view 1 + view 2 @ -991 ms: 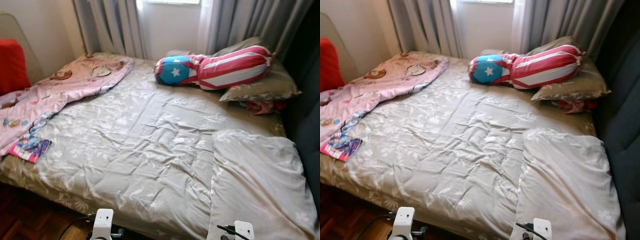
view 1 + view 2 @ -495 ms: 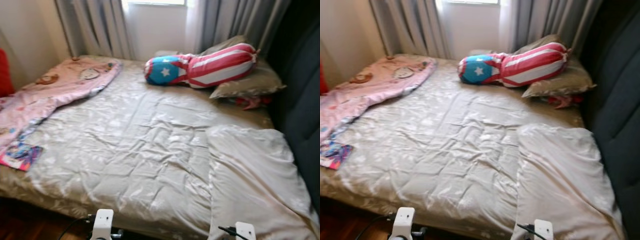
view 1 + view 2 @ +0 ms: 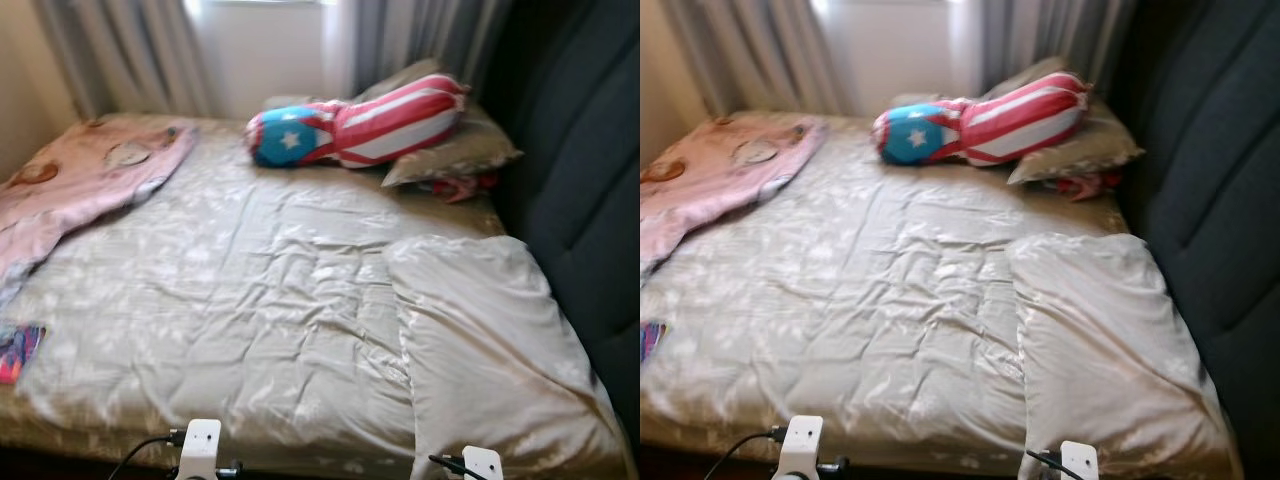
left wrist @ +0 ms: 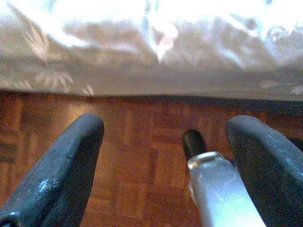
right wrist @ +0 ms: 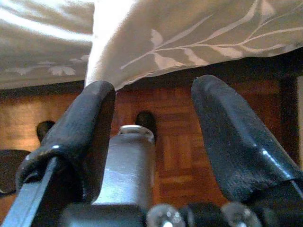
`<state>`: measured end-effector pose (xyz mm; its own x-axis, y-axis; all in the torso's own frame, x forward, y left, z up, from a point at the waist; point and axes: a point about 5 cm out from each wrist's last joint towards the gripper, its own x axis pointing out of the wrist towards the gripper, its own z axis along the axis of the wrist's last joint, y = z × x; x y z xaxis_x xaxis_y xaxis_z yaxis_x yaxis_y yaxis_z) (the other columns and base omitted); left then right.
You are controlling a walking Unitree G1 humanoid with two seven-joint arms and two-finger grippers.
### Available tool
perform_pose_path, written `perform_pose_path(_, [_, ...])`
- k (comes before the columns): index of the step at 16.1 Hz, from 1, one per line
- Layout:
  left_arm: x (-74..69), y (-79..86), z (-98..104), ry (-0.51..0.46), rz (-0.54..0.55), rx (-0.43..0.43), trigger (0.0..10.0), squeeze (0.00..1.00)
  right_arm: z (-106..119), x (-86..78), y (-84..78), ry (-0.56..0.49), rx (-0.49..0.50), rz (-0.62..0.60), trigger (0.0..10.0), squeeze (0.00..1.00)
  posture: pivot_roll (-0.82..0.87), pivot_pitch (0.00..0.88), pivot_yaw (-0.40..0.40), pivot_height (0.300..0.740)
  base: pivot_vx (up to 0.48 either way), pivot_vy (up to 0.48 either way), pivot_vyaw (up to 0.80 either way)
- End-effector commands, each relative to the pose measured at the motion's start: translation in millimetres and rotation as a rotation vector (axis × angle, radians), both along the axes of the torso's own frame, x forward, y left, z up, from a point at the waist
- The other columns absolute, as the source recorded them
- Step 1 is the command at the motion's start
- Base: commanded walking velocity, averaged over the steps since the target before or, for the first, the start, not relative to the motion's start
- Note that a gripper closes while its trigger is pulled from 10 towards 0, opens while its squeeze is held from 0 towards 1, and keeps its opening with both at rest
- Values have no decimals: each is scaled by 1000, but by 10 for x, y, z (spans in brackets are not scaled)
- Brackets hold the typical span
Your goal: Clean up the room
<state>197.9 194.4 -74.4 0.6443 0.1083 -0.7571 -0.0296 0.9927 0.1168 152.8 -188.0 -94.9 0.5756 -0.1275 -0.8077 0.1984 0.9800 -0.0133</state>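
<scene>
Satiny beige quilt covers the bed, rumpled in the middle, with a loose blanket lying askew near the foot on the robot's right, a striped bolster and pillow at the head by the curtains, a pink blanket along the left edge and a small book below it. Left gripper and right gripper hang low over the wood floor at the bed's edge, fingers spread wide and empty. It looks like the approach stage; the next move probably calls for raising an arm to the nearby loose blanket.
</scene>
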Motion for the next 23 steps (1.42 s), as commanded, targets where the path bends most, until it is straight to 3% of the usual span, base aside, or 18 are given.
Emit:
perform_pose_path(1, [-37,-19,-25,21,-14,6,10000,0,6,4,-52,5,-16,2,10000,0,-78,0,20,740,0,292,0])
perform_pose_path(5, [-49,-21,-32,27,-13,4,10000,0,9,7,-58,3,-16,1,10000,0,-79,0,18,740,0,292,0])
perform_pose_path(14, [-56,-14,-35,29,-11,6,10000,0,5,1,-51,8,-13,6,10000,0,-77,0,19,740,0,52,0])
perform_pose_path(23, [-56,-25,-36,28,-12,5,10000,0,-1,-16,-65,14,-11,4,10000,0,-76,0,19,740,0,478,0])
